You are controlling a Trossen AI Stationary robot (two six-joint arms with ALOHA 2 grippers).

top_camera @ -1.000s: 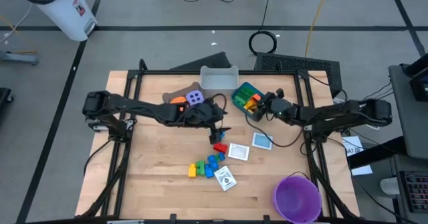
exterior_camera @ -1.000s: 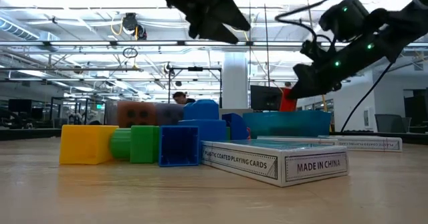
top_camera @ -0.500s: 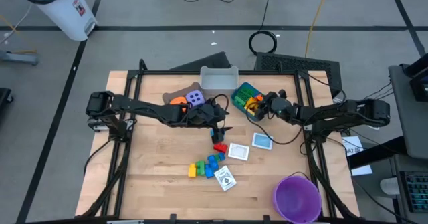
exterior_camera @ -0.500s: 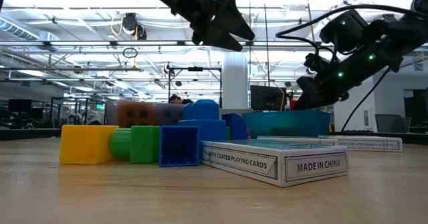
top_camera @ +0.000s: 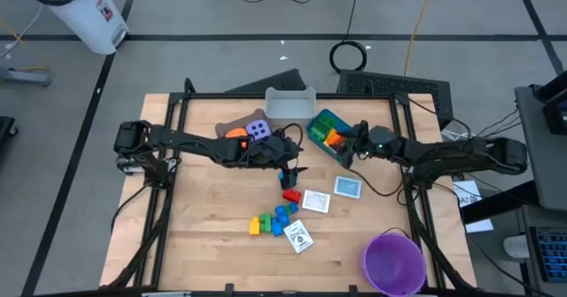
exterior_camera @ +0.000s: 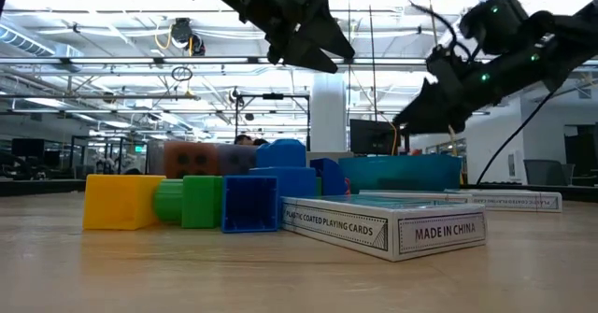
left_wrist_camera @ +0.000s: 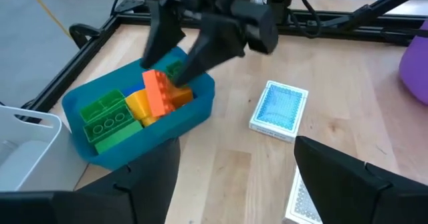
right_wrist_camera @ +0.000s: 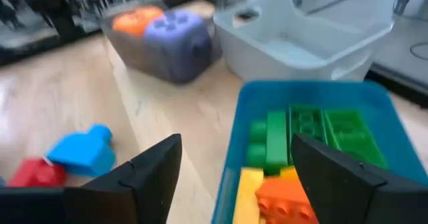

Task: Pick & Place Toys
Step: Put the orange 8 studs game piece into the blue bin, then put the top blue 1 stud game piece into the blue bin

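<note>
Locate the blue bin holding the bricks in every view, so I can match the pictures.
High view: blue bin at table's back, right of centre.
Low view: its teal wall right of centre, behind the card boxes.
Left wrist view: left of centre.
Right wrist view: lower right.
Shared landmark: the grey bin beside it.

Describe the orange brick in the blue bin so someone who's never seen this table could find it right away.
Start at the blue bin on the far side of the table, next to the grey bin, where the right gripper hovers open. Among the green bricks and a yellow brick inside, the orange brick is the only orange one and lies tilted, directly under the gripper.
</note>
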